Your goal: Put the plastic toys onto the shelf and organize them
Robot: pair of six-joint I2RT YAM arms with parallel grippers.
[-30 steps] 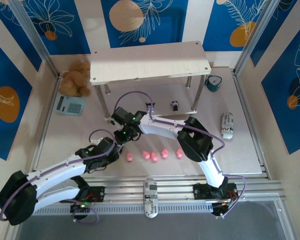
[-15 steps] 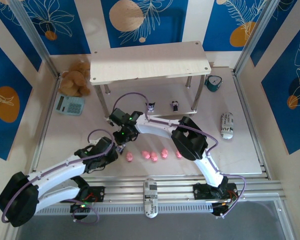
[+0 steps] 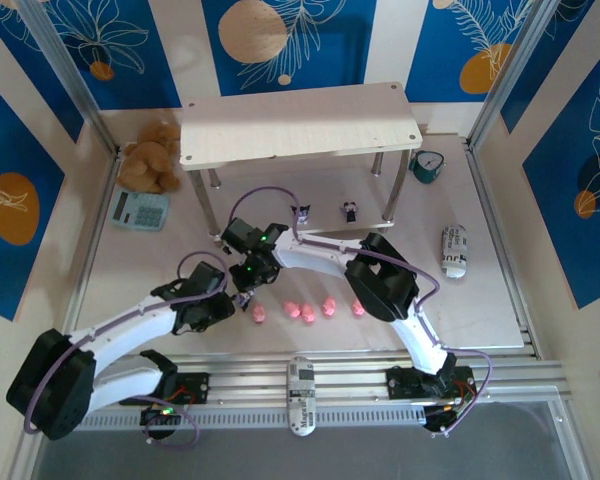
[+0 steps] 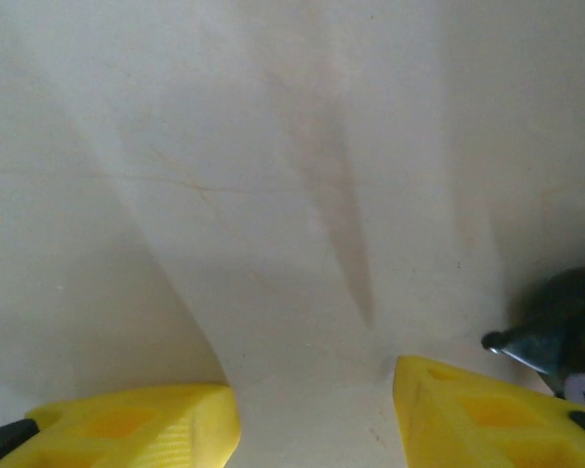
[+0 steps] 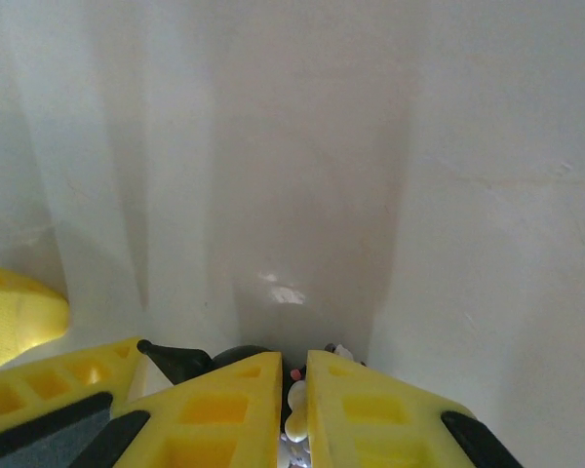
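The dark figurine (image 5: 294, 414) with the white face is pinched between the fingers of my right gripper (image 5: 292, 369). They are closed on it so tightly that only a narrow slit shows between the yellow pads, and one pointed black ear pokes out to the side. I judge the snug hold is right: a toy this tiny would twist out of a loose one. From above, the catch sits low over the table (image 3: 480, 300), in front of the shelf (image 3: 300, 125) and just behind the left end of the row of pink pigs (image 3: 308, 312), which lie on the table, not yet shelved. My left gripper (image 4: 314, 414) hangs just beside the right one, fingers spread wide with nothing between them. The figurine's dark head shows at the right edge of its wrist view, and one of its yellow fingers (image 5: 15, 312) shows at the left of the right wrist view. I take it to be standing by, close enough to steady the toy but out of the line to the shelf. Two other dark figurines (image 3: 303, 212) stand side by side under the top board; whether on the lower board or the table I cannot tell. Setting mine beside them would keep like with like, but my next move is to open my right gripper and let go of it here, low over the table, before any lift to the shelf.
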